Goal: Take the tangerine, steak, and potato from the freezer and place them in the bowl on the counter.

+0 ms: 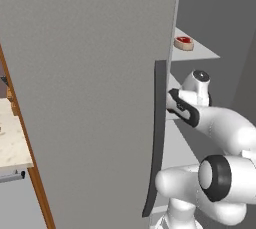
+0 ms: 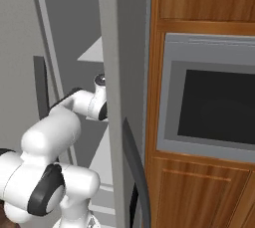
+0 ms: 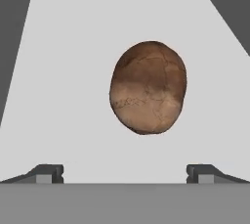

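Arm reached into the open freezer (image 1: 90,73), past the door's dark vertical handle (image 1: 158,138), wrist at mid-shelf height. Steak (image 1: 183,42) lay on an upper shelf (image 1: 200,52), well above the wrist and apart from it.

Hand view: potato (image 3: 148,87) rested on a pale shelf (image 3: 68,96), directly ahead of the tool (image 3: 125,174) and centred slightly right of the midline between the two fingertips (image 3: 49,173). Its long axis ran roughly along the viewing direction, i.e. up-down in the hand view, with a slight lean. Its narrower width therefore lay across the finger gap, which favours a straight approach without rolling the wrist.

Tool state: jaws spread fully wide, nothing between them, no contact with the potato. Gap looked wider than the potato's short axis, though true clearance was hard to judge from this angle.

Judgement: potato pick in hand, approach stage; next move is probably a straight advance, then close.
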### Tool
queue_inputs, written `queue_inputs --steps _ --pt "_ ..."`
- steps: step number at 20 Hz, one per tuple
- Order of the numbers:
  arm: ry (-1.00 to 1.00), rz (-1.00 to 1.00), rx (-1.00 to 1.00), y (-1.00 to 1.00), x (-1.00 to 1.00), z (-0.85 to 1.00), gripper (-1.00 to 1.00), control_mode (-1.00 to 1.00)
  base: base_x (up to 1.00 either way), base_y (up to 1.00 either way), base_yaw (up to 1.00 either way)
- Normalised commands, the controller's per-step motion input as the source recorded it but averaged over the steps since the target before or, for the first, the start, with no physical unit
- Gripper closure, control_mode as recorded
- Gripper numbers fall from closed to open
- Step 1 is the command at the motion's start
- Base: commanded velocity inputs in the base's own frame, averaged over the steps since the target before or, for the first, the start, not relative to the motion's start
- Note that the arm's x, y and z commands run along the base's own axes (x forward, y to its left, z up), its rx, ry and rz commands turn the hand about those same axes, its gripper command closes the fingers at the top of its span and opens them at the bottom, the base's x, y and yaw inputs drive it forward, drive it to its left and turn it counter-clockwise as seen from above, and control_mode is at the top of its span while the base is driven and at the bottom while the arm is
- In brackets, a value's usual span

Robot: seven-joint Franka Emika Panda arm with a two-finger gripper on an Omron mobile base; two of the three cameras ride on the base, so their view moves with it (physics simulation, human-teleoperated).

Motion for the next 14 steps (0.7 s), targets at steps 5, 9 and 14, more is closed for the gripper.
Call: queue_inputs --steps 5,9,14 --pt "0.01 -0.03 0.00 -0.21 0.39 0.00 -1.00 -1.00 0.00 0.00 0.00" --pt "0.00 0.00 0.00 -0.23 0.27 -0.05 -1.00 -1.00 0.00 0.00 0.00" --pt "0.00 0.00 0.00 -0.12 0.27 -0.17 -1.00 -1.00 0.00 0.00 0.00"
